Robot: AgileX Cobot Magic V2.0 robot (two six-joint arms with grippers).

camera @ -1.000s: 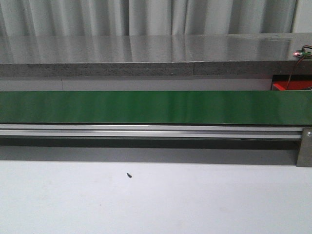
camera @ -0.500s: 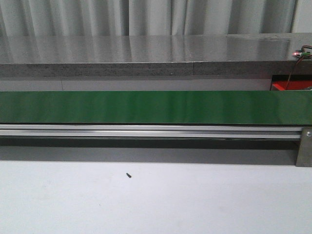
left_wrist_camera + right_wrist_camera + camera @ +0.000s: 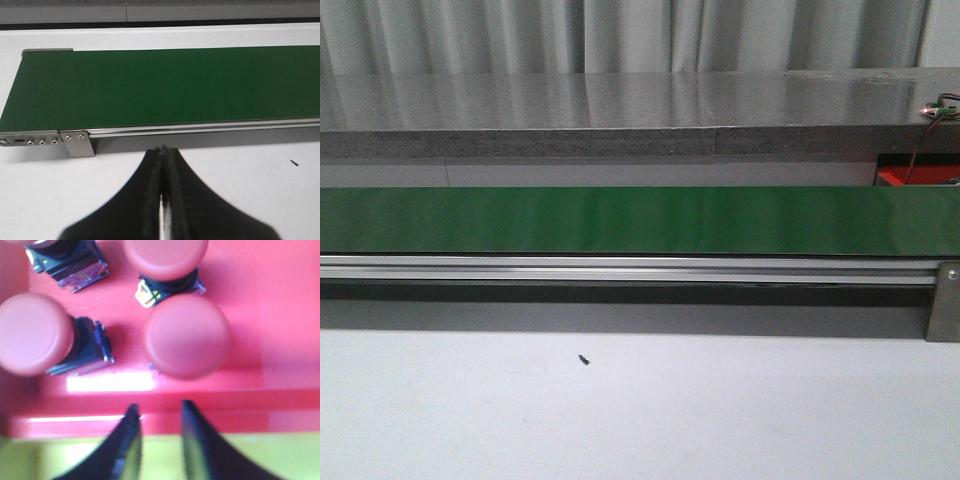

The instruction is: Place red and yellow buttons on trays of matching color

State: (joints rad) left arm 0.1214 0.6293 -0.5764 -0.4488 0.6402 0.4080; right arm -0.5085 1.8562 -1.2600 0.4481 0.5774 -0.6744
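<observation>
In the right wrist view several red buttons lie in the red tray (image 3: pixel 265 300); the nearest one (image 3: pixel 187 337) is just beyond my fingertips. My right gripper (image 3: pixel 159 410) is open and empty, hanging over the red tray's near rim. A yellow tray (image 3: pixel 280 455) lies under its fingers. No yellow button shows in any view. My left gripper (image 3: pixel 162 150) is shut on nothing, above the white table just in front of the green conveyor belt (image 3: pixel 165 87). In the front view the belt (image 3: pixel 640 220) carries nothing, and neither gripper appears there.
A corner of the red tray (image 3: pixel 900 178) shows at the belt's far right end, beside some wires (image 3: pixel 938 108). A small dark speck (image 3: pixel 584 359) lies on the white table in front of the conveyor's aluminium rail (image 3: pixel 620 268). A grey counter (image 3: pixel 620 110) runs behind the belt.
</observation>
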